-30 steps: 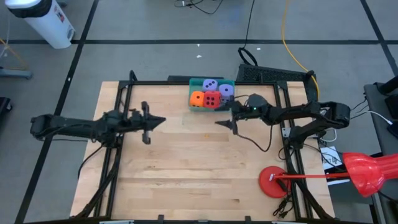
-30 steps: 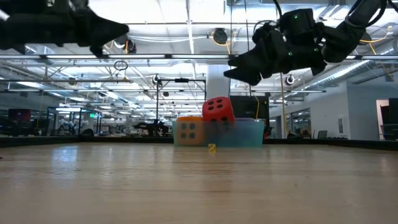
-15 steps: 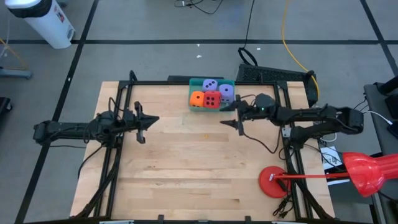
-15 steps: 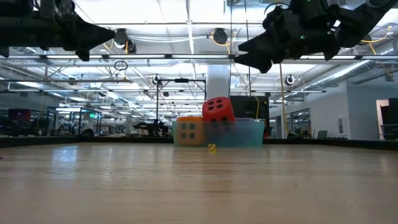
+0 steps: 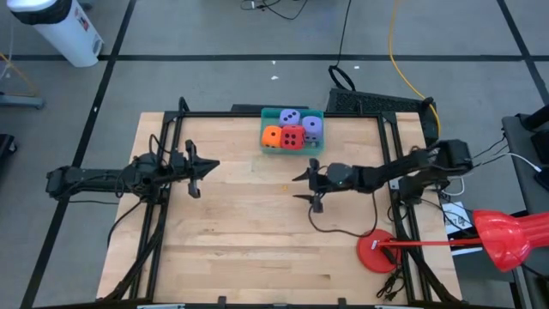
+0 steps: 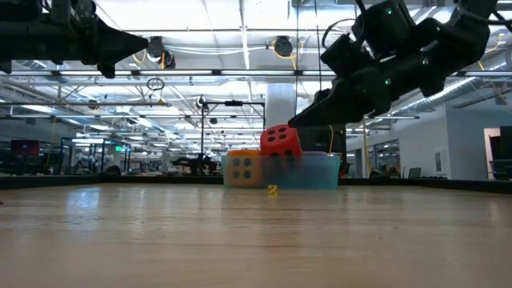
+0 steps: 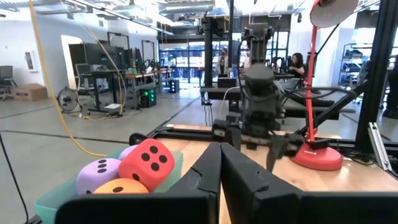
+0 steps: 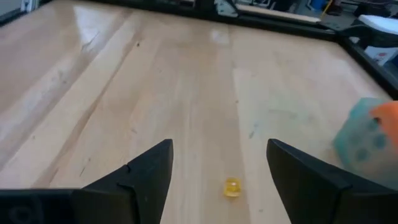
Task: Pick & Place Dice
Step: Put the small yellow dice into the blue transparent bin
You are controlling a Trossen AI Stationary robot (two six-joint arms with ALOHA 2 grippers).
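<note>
I see the right gripper [image 5: 307, 186] over mid-table, fingers [image 8: 143, 171] spread apart and empty; a tiny yellow object [image 8: 232, 186] lies on the table [image 5: 240, 232] between and just ahead of them. The dice [image 5: 290, 130] sit in the teal bin [image 5: 268, 113], off to one side beyond the fingertips (red one [image 6: 280, 140] on top). The left gripper [image 5: 194, 169] waits closed, holding nothing.

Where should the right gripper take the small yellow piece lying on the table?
From straight above, fingers on two opposite sides. The small yellow piece lies low and alone on bare wood, in front of the bin, so nothing blocks either side. The right gripper, open, already frames it.
</note>
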